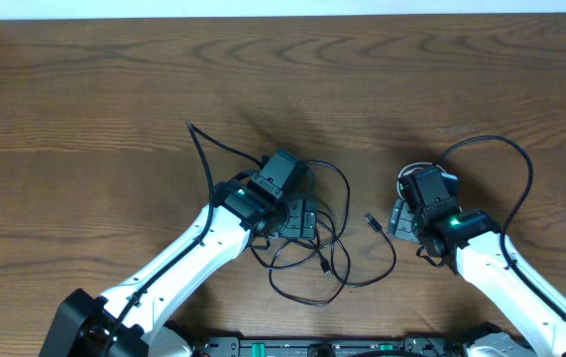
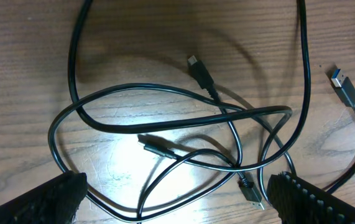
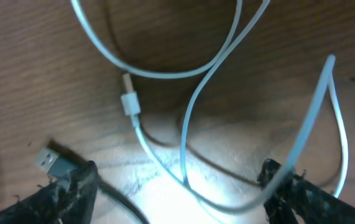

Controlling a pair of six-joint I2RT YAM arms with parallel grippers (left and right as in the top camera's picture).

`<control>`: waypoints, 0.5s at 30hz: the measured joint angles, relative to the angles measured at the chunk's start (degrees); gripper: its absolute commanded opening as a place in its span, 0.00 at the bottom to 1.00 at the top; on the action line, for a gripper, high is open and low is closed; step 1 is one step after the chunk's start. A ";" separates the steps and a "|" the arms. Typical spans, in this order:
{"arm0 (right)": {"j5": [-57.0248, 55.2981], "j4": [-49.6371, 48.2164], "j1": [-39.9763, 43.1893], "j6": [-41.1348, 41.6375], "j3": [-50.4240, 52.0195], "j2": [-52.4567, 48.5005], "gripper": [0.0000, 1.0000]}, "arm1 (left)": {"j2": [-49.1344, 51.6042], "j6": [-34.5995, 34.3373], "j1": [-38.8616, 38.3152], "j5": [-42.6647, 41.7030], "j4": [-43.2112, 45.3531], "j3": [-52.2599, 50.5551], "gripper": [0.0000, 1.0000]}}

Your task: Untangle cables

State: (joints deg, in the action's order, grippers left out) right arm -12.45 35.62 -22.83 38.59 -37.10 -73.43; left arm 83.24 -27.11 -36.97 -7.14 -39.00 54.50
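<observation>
Several black cables (image 2: 146,87) lie in a loose tangle on the wooden table, with a small plug (image 2: 201,71) and a USB plug (image 2: 345,87) showing. My left gripper (image 2: 177,208) hangs open just over the tangle, its fingers on either side of crossing strands; overhead it sits at the tangle's middle (image 1: 297,220). The white cable (image 3: 165,71) is looped on the table with its plug (image 3: 129,102) near the centre. My right gripper (image 3: 180,199) stands open over it (image 1: 401,220), and one white strand runs against the right finger (image 3: 301,199). Overhead, the right wrist hides most of the white cable.
A black USB plug (image 3: 50,160) lies beside the right gripper's left finger, also seen between the two arms (image 1: 373,223). A thicker black arm wire (image 1: 522,164) arcs behind the right arm. A pale edge (image 1: 283,10) bounds the table at the back.
</observation>
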 measured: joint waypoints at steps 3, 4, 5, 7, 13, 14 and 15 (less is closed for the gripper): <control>-2.47 -2.75 0.00 0.33 0.42 -1.77 0.06 | 0.00 0.00 0.00 0.00 0.00 0.00 0.98; -3.19 -4.26 0.00 0.17 0.48 -2.36 0.01 | 0.00 0.00 0.00 0.00 -0.02 0.00 0.98; -3.78 -5.68 0.00 0.15 0.55 -2.82 0.01 | 0.00 0.00 0.00 0.00 0.00 0.00 0.98; -4.74 -9.57 0.00 0.00 0.59 -3.19 0.01 | 0.00 0.00 0.00 0.00 -0.02 0.00 0.98; -5.14 -15.76 0.22 -4.83 -0.87 0.44 0.01 | 0.00 0.00 0.00 0.00 0.00 0.00 0.98; -4.81 -18.45 0.42 -5.40 -1.16 1.62 0.01 | 0.00 0.00 0.00 0.00 0.00 0.00 0.98; -4.59 -20.35 0.61 -5.79 -1.46 2.34 0.01 | 0.00 0.00 0.00 0.00 0.00 0.00 0.98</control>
State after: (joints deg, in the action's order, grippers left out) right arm -17.04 15.27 -22.22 32.80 -38.57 -71.09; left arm 83.24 -27.11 -36.97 -7.14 -39.00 54.50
